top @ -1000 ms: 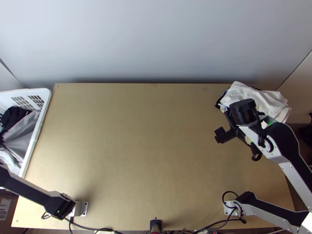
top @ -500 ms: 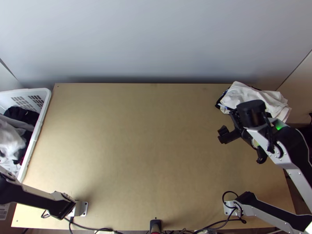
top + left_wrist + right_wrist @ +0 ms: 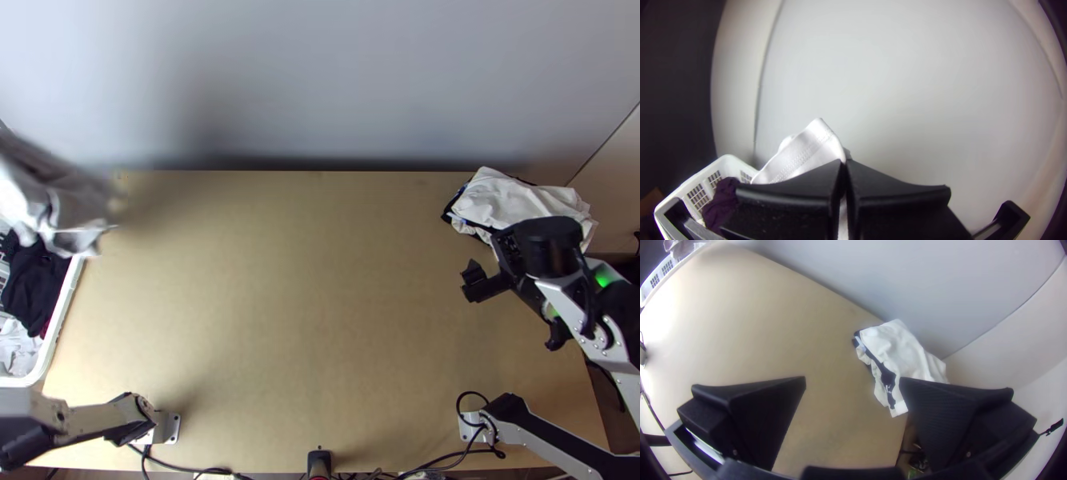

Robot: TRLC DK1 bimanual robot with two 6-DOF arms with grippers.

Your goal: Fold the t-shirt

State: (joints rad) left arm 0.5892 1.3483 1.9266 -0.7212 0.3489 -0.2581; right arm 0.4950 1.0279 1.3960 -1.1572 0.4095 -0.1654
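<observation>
So the fold hasn't begun; I'd call this the fetch step, getting the shirt out of the laundry and over to the table. The left gripper [image 3: 844,163] has its fingers pressed together on a bit of the pale grey-white cloth t-shirt [image 3: 800,155], right by a stitched edge, probably a hem. The shirt hangs bunched over the far end of the white plastic slotted basket [image 3: 67,300] and the table's far left corner. Can't tell which part is hanging lowest.

Next move, imo: bring it in over the middle, lower it, then let the right gripper [image 3: 852,378] grab a second edge so they can spread it flat. That one's fingers are wide apart with nothing between them, out near the far right corner. Main risk is a one-point grip leaving the shirt in a twisted heap.

Surface is a light wooden table [image 3: 296,280], smooth looking, so cloth should slide pretty easily. At its far right corner there's a rumpled pile of white and black cloth [image 3: 512,200], kinda stacked. Dark clothes [image 3: 36,288] lie in the basket. Behind it all is a plain pale grey wall [image 3: 360,80], and black cables [image 3: 192,470] run along the near edge.
</observation>
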